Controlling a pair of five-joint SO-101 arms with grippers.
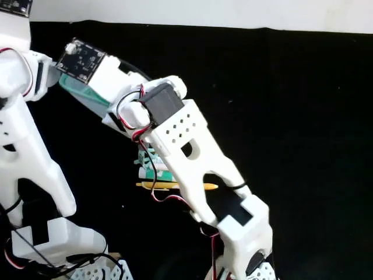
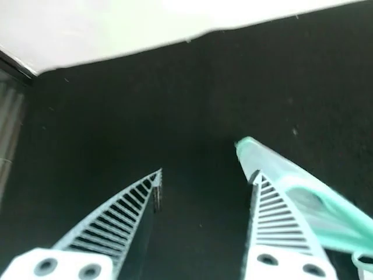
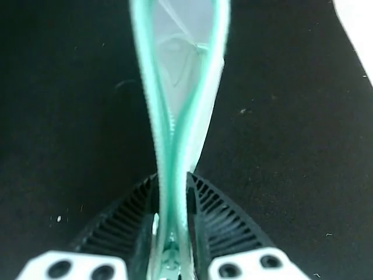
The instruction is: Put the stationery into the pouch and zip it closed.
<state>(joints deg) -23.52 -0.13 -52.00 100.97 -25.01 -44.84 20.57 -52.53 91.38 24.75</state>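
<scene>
The pouch (image 3: 175,70) is clear with a mint-green zip rim, and its mouth gapes open beyond the fingers. My right gripper (image 3: 172,181) is shut on the rim. In the high view the pouch (image 1: 87,96) shows under the right arm's wrist at the upper left. My left gripper (image 2: 207,181) is open with nothing between its fingers, and one end of the pouch (image 2: 303,192) lies just beside one finger. A yellow pen (image 1: 152,185) and green-and-white stationery (image 1: 152,169) lie on the black table, partly hidden by the right arm (image 1: 180,140).
The table is covered in black cloth (image 1: 291,116) that ends at a white edge (image 1: 233,14) at the back. The left arm's white body (image 1: 29,157) stands at the left side. Loose cables (image 1: 70,259) lie by the arm bases.
</scene>
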